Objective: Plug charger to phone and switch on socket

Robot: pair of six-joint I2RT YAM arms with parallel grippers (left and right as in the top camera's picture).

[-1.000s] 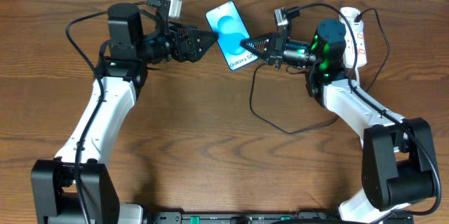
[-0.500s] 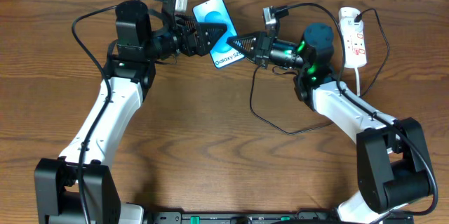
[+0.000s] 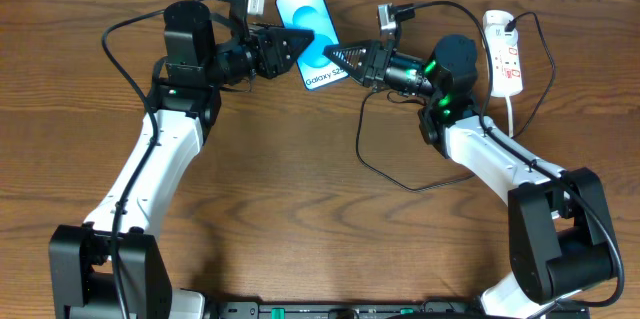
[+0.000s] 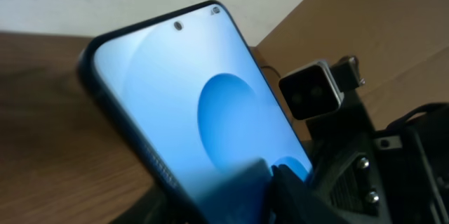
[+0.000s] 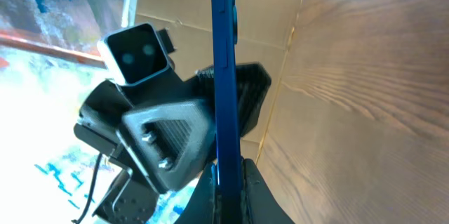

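The phone (image 3: 310, 21), with its blue screen up, hangs above the table's back edge between both arms. My right gripper (image 3: 333, 57) is shut on its lower end; in the right wrist view the phone (image 5: 224, 62) is seen edge-on, clamped between the fingers of the right gripper (image 5: 228, 185). My left gripper (image 3: 296, 47) reaches over the phone's left side; in the left wrist view one blurred finger of the left gripper (image 4: 270, 192) lies over the phone (image 4: 182, 90), and I cannot see whether it presses. The charger (image 3: 385, 171) loops on the table to its plug in the socket (image 3: 504, 59).
The socket's white cord (image 3: 511, 114) runs down beside my right arm. The table's back edge and a pale wall lie just behind the phone. The right wrist camera (image 4: 313, 97) sits close beyond the phone in the left wrist view.
The right gripper and the phone have moved left, the left gripper slightly right, and all toward the back edge. The left jaws have narrowed around the phone. The right gripper has kept its hold.
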